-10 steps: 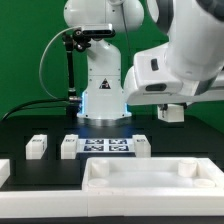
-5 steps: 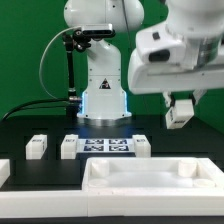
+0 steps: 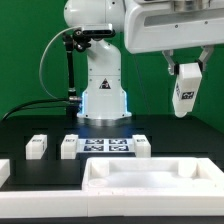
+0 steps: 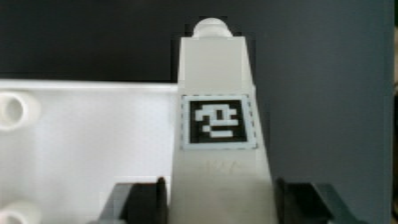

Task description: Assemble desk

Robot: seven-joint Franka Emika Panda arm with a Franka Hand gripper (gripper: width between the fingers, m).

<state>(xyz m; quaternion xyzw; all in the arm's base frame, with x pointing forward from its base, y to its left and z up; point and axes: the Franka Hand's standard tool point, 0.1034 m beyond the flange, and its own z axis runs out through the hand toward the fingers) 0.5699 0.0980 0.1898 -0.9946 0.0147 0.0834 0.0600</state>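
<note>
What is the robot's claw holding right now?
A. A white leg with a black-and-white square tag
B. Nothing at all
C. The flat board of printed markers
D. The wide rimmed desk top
A: the gripper is closed on a white leg bearing a square tag, held in the air, while the desk top lies on the table.

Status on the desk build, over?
Gripper shut on one leg, held tilted above the table. Desk top lies rim-up on the table, other legs loose by the marker board. Nothing seen between leg and top.
</note>
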